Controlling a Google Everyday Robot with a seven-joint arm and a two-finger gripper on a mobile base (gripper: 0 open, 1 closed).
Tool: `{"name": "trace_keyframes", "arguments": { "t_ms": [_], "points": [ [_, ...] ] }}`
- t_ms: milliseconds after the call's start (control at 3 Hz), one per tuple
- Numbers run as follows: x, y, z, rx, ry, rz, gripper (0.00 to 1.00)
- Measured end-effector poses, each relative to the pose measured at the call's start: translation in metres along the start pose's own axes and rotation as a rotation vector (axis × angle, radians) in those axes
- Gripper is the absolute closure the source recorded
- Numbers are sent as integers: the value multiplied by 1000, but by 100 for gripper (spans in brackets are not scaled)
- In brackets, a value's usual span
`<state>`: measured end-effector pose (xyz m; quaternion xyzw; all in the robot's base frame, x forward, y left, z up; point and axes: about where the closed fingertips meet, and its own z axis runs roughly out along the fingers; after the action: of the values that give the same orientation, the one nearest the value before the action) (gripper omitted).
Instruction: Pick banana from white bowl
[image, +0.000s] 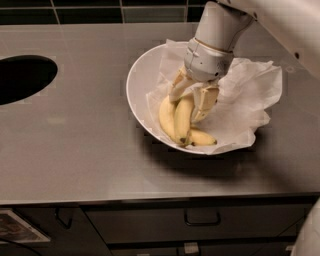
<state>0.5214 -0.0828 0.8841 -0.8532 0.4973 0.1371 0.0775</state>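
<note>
The white bowl (134, 80) stands on the grey counter, lined with crumpled white paper (247, 97). Three bananas lie in it. The slim deep-yellow banana (182, 125) with a small dark tip is in the middle, a broader, paler one (165, 119) is to its left, and a short one (202, 138) lies across at the front. My gripper (186, 107) reaches down into the bowl from the upper right. Its two pale fingers (177, 89) close on the upper end of the slim banana, hiding its stem.
A dark round opening (22, 77) is set in the counter (75, 150) at the left. Dark tiles run along the back wall. Drawers with handles (202, 220) sit below the counter's front edge.
</note>
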Motion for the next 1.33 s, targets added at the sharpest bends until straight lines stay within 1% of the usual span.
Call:
{"name": "trace_keyframes", "arguments": {
  "t_ms": [667, 1000, 1333],
  "points": [
    [0, 0, 0, 0, 0, 0, 97],
    [-5, -5, -9, 76, 18, -3, 100],
    [-18, 1, -28, 155, 60, -11, 100]
  ]
}}
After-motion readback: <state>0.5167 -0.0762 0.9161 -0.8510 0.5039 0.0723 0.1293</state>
